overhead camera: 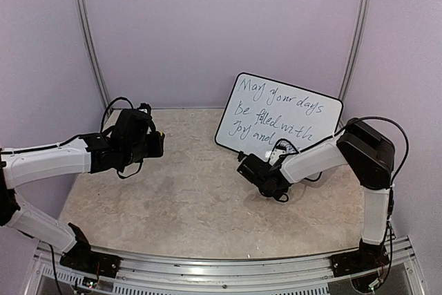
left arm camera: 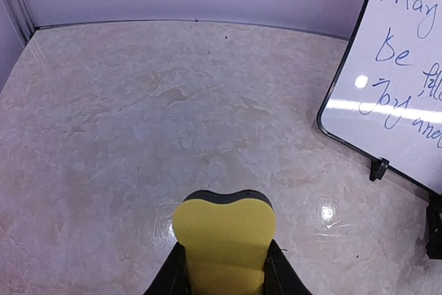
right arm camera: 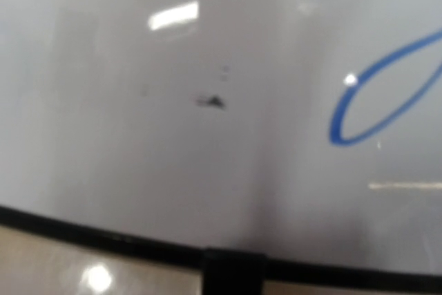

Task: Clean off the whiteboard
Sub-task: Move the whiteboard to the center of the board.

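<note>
At lower edge of whiteboard [overhead camera: 280, 117], right end effector [overhead camera: 243, 159], opening unclear, left end effector [left arm camera: 224, 280] gripping eraser [left arm camera: 223, 229]

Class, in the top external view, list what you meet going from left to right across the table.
The left gripper with the yellow eraser → whiteboard → right arm's black elbow. The right gripper is omitted: it overlaps the whiteboard.
</note>
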You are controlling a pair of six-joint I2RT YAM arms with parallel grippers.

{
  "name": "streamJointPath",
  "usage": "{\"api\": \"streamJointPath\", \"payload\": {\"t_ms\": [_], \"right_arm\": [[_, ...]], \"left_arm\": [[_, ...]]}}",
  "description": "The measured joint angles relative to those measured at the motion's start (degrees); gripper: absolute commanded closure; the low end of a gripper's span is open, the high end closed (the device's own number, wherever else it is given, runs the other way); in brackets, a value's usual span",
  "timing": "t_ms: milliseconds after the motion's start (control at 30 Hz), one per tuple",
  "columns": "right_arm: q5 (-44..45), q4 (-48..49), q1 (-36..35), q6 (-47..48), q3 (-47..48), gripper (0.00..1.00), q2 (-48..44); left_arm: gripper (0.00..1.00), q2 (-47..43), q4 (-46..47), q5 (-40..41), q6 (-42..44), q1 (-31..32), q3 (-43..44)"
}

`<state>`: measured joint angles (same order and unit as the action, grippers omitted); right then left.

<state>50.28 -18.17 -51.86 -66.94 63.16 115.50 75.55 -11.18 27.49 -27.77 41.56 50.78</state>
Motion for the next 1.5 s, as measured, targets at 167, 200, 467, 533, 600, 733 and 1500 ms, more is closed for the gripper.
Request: {"api": "streamJointPath", "payload": {"t_ms": [167, 200, 467, 533, 600, 733, 1500], "right_arm": [[-0.9, -1.6, -3.0, 0.1, 0.1, 1.0, -0.6], [-1.5, -2.0, -3.6, 0.0, 0.1, 1.0, -0.9], [-5.2, -9.5, -8.7, -3.3, 4.8, 1.0, -1.3], [-5.2, -11.7, -10.9, -5.0, 7.4, 1.0, -0.7], [-5.2, -13.9, -13.0, -6.3, 9.8, 1.0, 0.2], [-5.9, -16.2, -15.9, -7.8, 13.1, 0.96, 3.2], [-16.9, -10.2, -17.6, 24.2, 8.7, 0.0, -13.9]], "left_arm": [[0.73, -0.4, 0.0, 0.3, 0.0, 0.0, 0.0], [0.73, -0.5, 0.0, 0.4, 0.0, 0.0, 0.0], [0.72, -2.0, -0.1, 0.4, -0.2, 0.0, 0.1], [0.72, -3.0, -0.3, 0.4, -0.3, 0.0, 0.1], [0.72, -4.2, -0.6, 0.4, -0.3, 0.0, 0.1], [0.71, -7.4, -0.9, 0.8, -0.6, 0.0, 0.0], [0.71, -10.0, -0.8, 1.4, -1.9, 0.0, -0.9]]}}
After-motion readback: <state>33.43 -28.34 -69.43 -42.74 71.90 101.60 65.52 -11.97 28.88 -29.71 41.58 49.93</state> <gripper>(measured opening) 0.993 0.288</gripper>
